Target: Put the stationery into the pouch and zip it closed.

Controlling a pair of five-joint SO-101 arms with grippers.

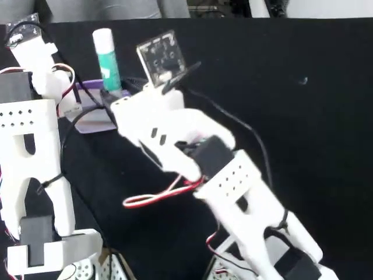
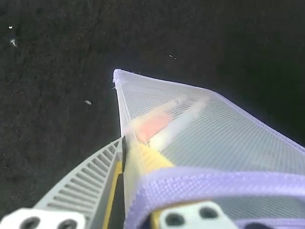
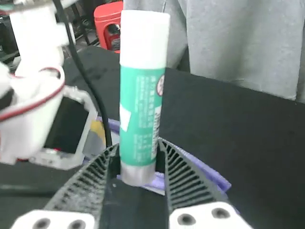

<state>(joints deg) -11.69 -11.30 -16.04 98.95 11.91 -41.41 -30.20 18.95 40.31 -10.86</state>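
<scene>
High view, glue stick (image 1: 106, 58) (upright), pouch (image 1: 90, 121)

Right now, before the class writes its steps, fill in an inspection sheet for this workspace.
Surface: black table.
Job's things: mesh pouch with purple trim, pink and white items inside; green glue stick held upright.
Clutter: nothing seen.
Grippers: left gripper shut on the pouch's edge; right gripper shut on the glue stick's base.
Cables: red and white wires, black cable, along the arms.
Surroundings: red stool beyond the table.
</scene>
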